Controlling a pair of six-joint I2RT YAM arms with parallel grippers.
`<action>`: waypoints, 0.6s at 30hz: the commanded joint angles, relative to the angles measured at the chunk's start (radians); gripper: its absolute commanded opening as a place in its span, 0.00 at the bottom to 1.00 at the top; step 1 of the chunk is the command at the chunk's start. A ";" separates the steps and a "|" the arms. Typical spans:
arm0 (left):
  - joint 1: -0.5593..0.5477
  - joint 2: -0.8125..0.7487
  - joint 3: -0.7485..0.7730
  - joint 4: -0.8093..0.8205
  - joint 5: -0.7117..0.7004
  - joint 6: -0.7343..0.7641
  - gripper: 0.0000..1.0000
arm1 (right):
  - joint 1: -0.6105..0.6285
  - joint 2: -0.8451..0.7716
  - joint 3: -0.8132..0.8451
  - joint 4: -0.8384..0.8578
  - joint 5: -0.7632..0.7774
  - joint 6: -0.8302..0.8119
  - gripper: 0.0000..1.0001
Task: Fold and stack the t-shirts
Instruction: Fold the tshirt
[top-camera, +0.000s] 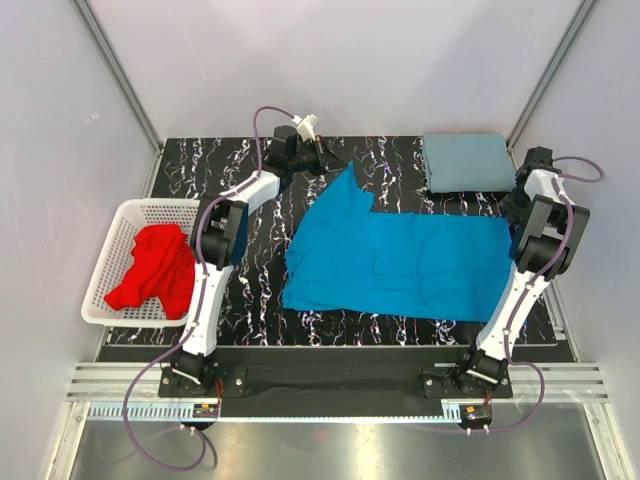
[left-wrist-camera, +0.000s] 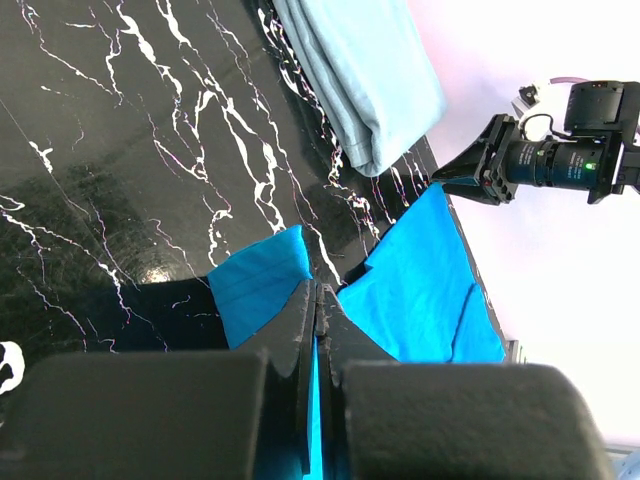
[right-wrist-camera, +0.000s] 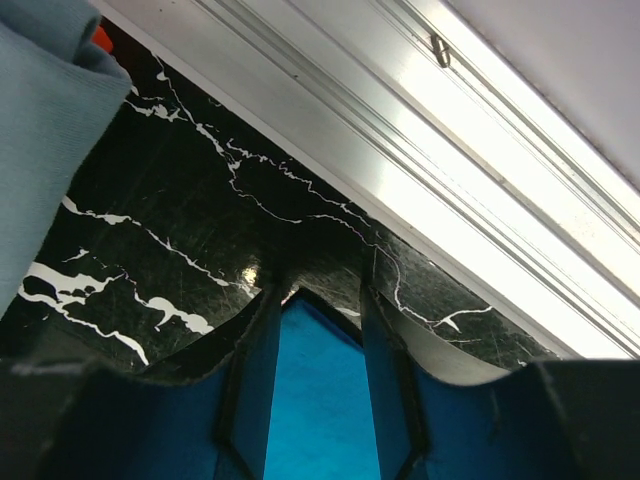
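A bright blue t-shirt (top-camera: 400, 262) lies spread across the middle of the black marble table (top-camera: 240, 290). My left gripper (top-camera: 328, 162) is at its far left corner, shut on a raised flap of the blue cloth (left-wrist-camera: 420, 290) that shows between the fingers (left-wrist-camera: 300, 330). My right gripper (top-camera: 513, 208) is down at the shirt's far right corner. Its jaws stand apart with blue cloth (right-wrist-camera: 320, 400) lying flat between them. A dusty grey-blue t-shirt (top-camera: 466, 162) sits folded at the back right. A red t-shirt (top-camera: 155, 268) lies crumpled in the basket.
The white lattice basket (top-camera: 112, 250) stands at the table's left edge. An aluminium rail (right-wrist-camera: 400, 130) and the enclosure wall run close to the right of my right gripper. The folded grey-blue shirt (right-wrist-camera: 45, 130) lies just left of it.
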 joint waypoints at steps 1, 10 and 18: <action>-0.002 -0.037 0.002 0.076 0.030 -0.001 0.00 | -0.004 0.003 0.027 0.038 -0.028 -0.006 0.44; 0.000 -0.039 -0.003 0.070 0.030 0.002 0.00 | -0.004 0.015 0.013 0.048 -0.033 -0.018 0.41; 0.000 -0.052 0.001 0.060 0.036 -0.004 0.00 | -0.004 0.001 0.015 0.046 0.001 -0.032 0.00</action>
